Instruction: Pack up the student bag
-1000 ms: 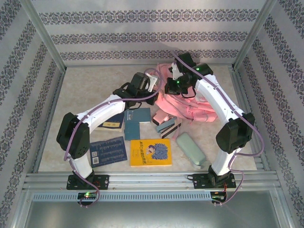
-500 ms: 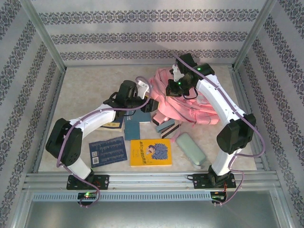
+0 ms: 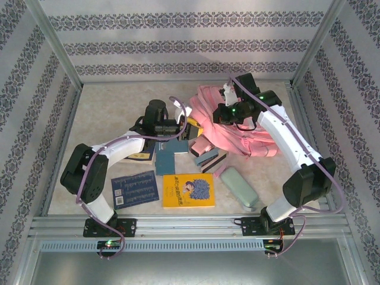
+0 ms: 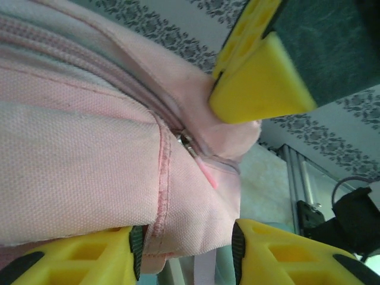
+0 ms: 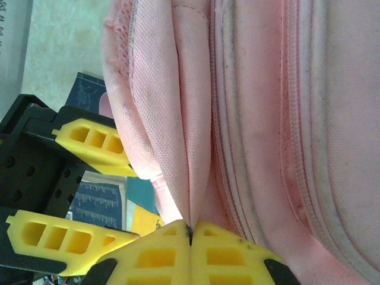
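Note:
The student bag (image 3: pixel 237 127), a big pink fabric backpack, lies at the back right of the table. My right gripper (image 3: pixel 228 111) is over its upper left part. In the right wrist view that gripper (image 5: pixel 190 231) is shut on a raised fold of the bag's pink fabric (image 5: pixel 178 119). My left gripper (image 3: pixel 191 122) is at the bag's left edge. In the left wrist view its jaws (image 4: pixel 184 252) stand apart, open around a corner of the bag (image 4: pixel 190 196). The fabric touches the left pad and stops short of the right one.
In front of the bag lie a yellow book (image 3: pixel 189 190), a blue book (image 3: pixel 135 189), a teal book (image 3: pixel 171 155), a pale green pencil case (image 3: pixel 238 187) and small dark and teal items (image 3: pixel 208 156). Patterned walls and metal frame posts (image 3: pixel 56 41) enclose the table.
My left gripper has opened and moved down and right to the bag's left corner. The right arm has moved slightly to the right, still gripping the fold.

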You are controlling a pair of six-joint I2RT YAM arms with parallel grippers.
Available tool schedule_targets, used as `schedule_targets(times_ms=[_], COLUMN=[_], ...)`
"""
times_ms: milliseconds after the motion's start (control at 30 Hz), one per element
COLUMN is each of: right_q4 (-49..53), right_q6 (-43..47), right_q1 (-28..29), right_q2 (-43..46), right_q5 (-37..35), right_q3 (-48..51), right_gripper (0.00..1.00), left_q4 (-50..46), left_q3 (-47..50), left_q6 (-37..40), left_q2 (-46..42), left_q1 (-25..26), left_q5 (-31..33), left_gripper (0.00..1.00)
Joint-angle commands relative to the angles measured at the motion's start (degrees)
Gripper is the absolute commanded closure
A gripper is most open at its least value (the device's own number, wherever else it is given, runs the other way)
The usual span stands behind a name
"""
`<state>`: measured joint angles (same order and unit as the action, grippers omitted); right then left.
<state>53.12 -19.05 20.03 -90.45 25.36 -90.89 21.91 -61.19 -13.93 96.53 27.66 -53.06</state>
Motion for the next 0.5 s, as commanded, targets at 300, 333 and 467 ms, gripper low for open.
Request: schedule_targets(times_ms=[300,333,467], right_q4=[-2.27,-1.81,-1.28], right_q6=[0.70,0.61,0.47], right_q1=[-1.52,-1.75,-2.18], right_q2=[2.60,2.56,2.77], right_q5=[0.78,0.07,-1.23], right_q3=[0.01,-0.22,-1.08], right_gripper=[1.00,1.00,1.00], left_q4=[-17.34,-20.00,-25.63], left_q3=[-4.58,-4.69,-4.02], left_q6=[4.88,5.79,7.61], left_q2=[-4.23,-4.64,-5.76], left_q1=[0.64,0.56,0.55], left_q5=[2.66,4.66,10.47], left_gripper=[0.57,0.57,0.59])
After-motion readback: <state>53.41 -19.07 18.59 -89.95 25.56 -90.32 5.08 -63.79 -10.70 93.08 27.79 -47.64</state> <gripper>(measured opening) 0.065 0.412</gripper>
